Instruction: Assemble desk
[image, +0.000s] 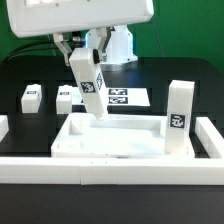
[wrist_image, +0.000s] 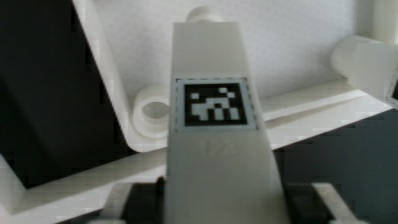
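The white tray-like tabletop (image: 125, 143) lies at the front of the black table, and one leg (image: 180, 118) stands upright at its corner on the exterior view's right. My gripper (image: 79, 52) is shut on another square white leg (image: 88, 86) with a tag. That leg hangs tilted, and its lower end is in the air above the tabletop, left of the middle. In the wrist view the held leg (wrist_image: 214, 120) runs out from between my fingers (wrist_image: 320, 203). A round corner socket (wrist_image: 151, 110) of the tabletop shows just beside it. The upright leg (wrist_image: 365, 58) is blurred further off.
Two more tagged legs (image: 30, 96) (image: 65, 98) lie on the table at the exterior view's left. The marker board (image: 128, 97) lies behind the tabletop. Low white border rails (image: 110, 166) (image: 210, 135) run along the front and the right side.
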